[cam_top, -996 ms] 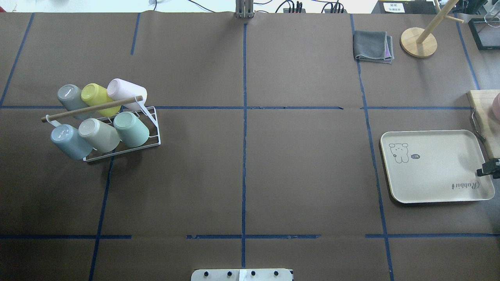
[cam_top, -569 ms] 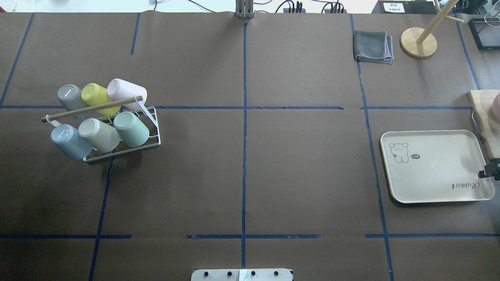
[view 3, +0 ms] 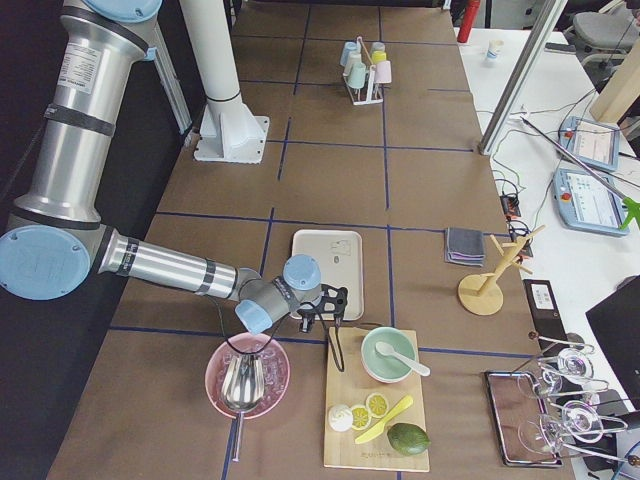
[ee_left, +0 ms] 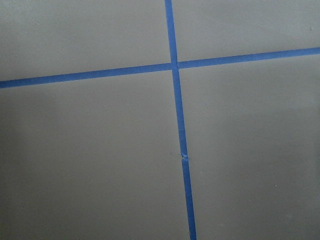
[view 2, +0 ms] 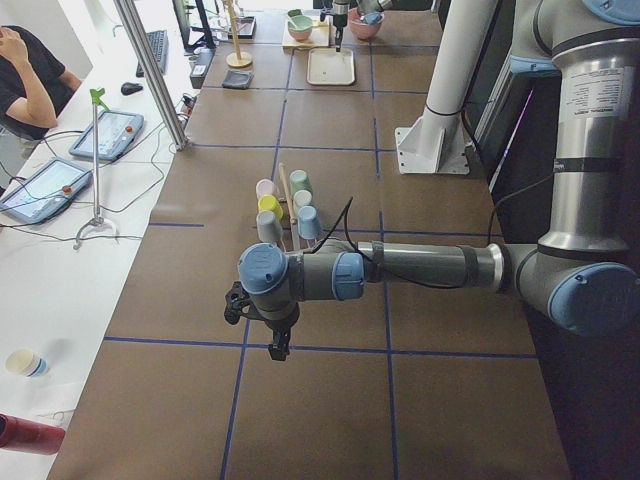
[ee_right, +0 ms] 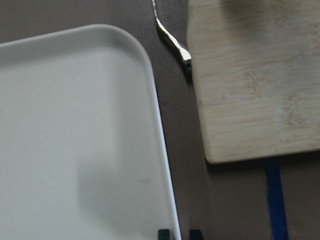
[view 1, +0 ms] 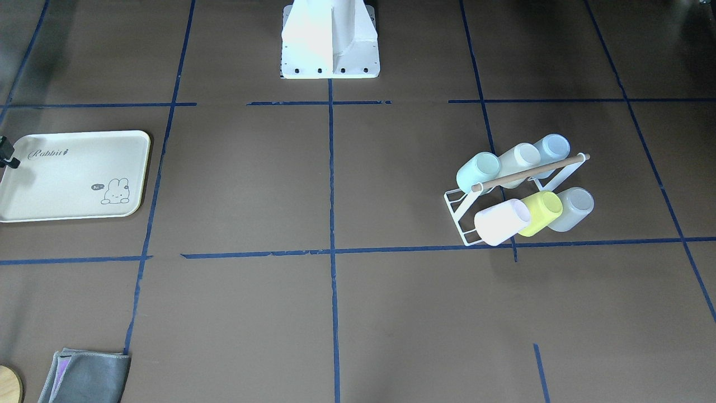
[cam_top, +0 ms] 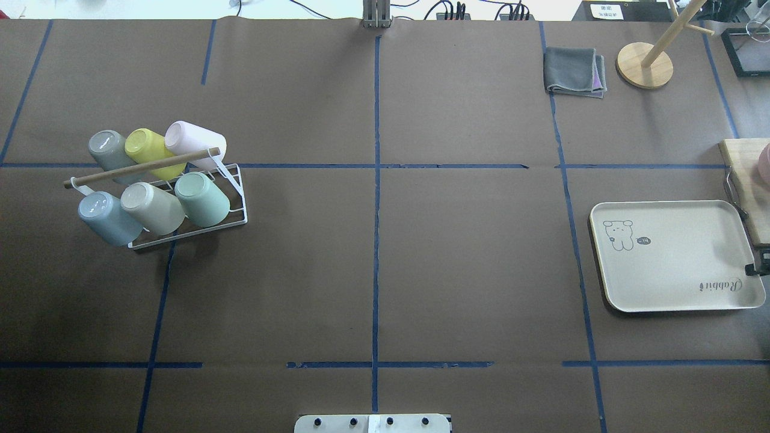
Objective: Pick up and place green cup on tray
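The green cup [cam_top: 203,199] lies tilted in the near right slot of a white wire rack [cam_top: 198,232] at the table's left; it also shows in the front view [view 1: 478,170]. The cream tray [cam_top: 674,270] lies flat at the right and shows in the front view [view 1: 61,184]. My right gripper [cam_top: 751,270] is at the tray's right edge. In the right wrist view its fingertips [ee_right: 164,234] straddle the tray's rim [ee_right: 165,165] closely, still closing on it. My left gripper [view 2: 275,340] shows only in the exterior left view, over bare table beyond the rack; I cannot tell its state.
Grey, yellow-green, pink, beige and pale blue cups fill the rack's other slots. A wooden board [cam_top: 743,174] with a metal handle [ee_right: 172,42] lies just right of the tray. A grey cloth [cam_top: 574,72] and a wooden stand [cam_top: 643,65] are at the far right.
My right gripper has moved right towards the table's edge, and the tray has slid a little to the right with it. The cups and rack have not moved.
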